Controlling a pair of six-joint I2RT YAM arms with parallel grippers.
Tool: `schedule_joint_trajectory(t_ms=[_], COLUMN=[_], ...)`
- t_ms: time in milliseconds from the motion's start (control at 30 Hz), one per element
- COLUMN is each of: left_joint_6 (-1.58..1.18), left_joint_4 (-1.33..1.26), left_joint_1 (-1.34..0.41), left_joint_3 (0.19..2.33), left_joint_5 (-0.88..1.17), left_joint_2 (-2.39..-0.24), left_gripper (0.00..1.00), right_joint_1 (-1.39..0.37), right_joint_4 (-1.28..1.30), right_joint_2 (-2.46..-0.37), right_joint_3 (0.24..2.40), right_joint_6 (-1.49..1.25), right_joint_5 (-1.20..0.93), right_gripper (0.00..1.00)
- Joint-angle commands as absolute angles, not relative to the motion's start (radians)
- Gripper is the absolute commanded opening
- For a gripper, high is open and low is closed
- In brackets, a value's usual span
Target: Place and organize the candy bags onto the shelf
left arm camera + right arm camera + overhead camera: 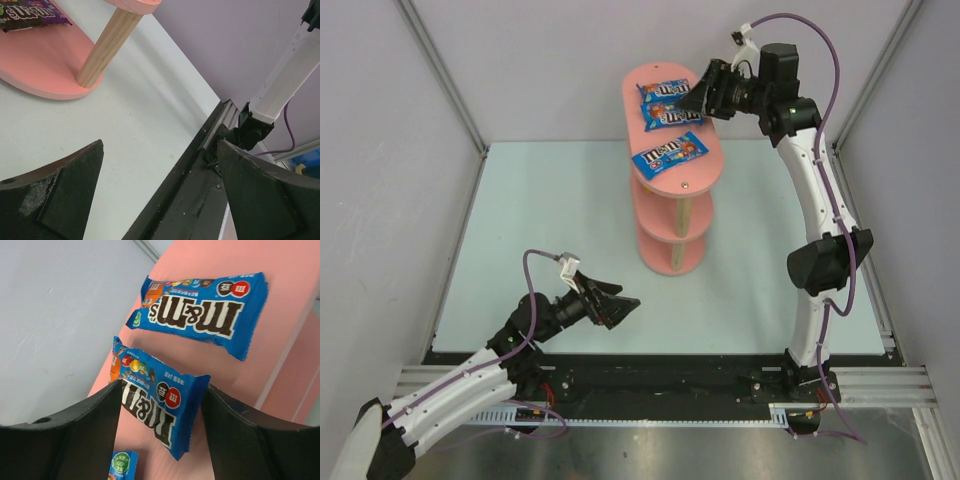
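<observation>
Three blue candy bags (669, 152) lie flat on the top board of the shelf (692, 180), the right gripper (703, 95) spread wide astride the middle bag (157, 405), a purple bag (30, 12) on the bottom board, and the left gripper (620, 305) agape and empty low over the table (540, 220).

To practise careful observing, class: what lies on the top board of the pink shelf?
Three blue candy bags lie flat on the shelf's top board. The right gripper covers part of the far end, and that board partly hides the tiers beneath.
</observation>
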State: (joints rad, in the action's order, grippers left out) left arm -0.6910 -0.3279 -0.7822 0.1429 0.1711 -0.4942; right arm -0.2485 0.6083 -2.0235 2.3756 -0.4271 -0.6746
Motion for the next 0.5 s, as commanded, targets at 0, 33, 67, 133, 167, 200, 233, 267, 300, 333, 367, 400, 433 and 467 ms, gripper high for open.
schedule_joint_trajectory(t_ms=[0,33,67,133,167,200,233,267,300,333,367,400,433,467], left_joint_6=[-0.703,-0.703,-0.703,-0.703,-0.701,-0.701,-0.703,-0.703,-0.701,-0.701,-0.703,-0.700,-0.698,-0.695], left_joint_4=[-0.342,-0.339,-0.336,-0.330,-0.328,-0.327,-0.327,-0.327,-0.327,-0.327,-0.327,-0.322,-0.315,-0.310], left_joint_1=[-0.775,-0.775,-0.775,-0.775,-0.775,-0.775,-0.775,-0.775,-0.775,-0.775,-0.775,-0.775,-0.775,-0.775], left_joint_3=[0.138,0.138,0.140,0.140,0.140,0.140,0.138,0.138,0.138,0.138,0.140,0.143,0.146,0.150], left_joint_5=[0.176,0.176,0.176,0.170,0.170,0.170,0.170,0.169,0.169,0.170,0.172,0.172,0.169,0.170], left_joint_2=[-0.477,-0.476,-0.472,-0.469,-0.468,-0.465,-0.465,-0.463,-0.465,-0.463,-0.465,-0.463,-0.463,-0.460], left_gripper=[1.00,1.00,1.00,1.00,1.00,1.00,1.00,1.00,1.00,1.00,1.00,1.00,1.00,1.00], right_joint_1=[-0.216,-0.200,-0.190,-0.163,-0.150,-0.143,-0.134,-0.120,-0.117,-0.115,-0.117,-0.120,-0.123,-0.141], right_joint_4=[0.621,0.620,0.614,0.601,0.583,0.575,0.571,0.563,0.566,0.572,0.586,0.591,0.595,0.595], right_joint_2=[-1.987,-1.980,-1.970,-1.933,-1.919,-1.890,-1.878,-1.864,-1.852,-1.833,-1.822,-1.812,-1.783,-1.764], right_joint_3=[2.401,2.392,2.373,2.346,2.315,2.303,2.290,2.280,2.264,2.258,2.250,2.223,2.203,2.177], right_joint_6=[-0.394,-0.394,-0.394,-0.394,-0.396,-0.399,-0.405,-0.403,-0.400,-0.396,-0.388,-0.384,-0.382,-0.367], right_joint_5=[-0.614,-0.600,-0.591,-0.578,-0.577,-0.577,-0.580,-0.583,-0.587,-0.603,-0.618,-0.639,-0.684,-0.696], right_gripper=[0.68,0.68,0.68,0.69,0.69,0.69,0.69,0.69,0.70,0.70,0.70,0.70,0.70,0.70])
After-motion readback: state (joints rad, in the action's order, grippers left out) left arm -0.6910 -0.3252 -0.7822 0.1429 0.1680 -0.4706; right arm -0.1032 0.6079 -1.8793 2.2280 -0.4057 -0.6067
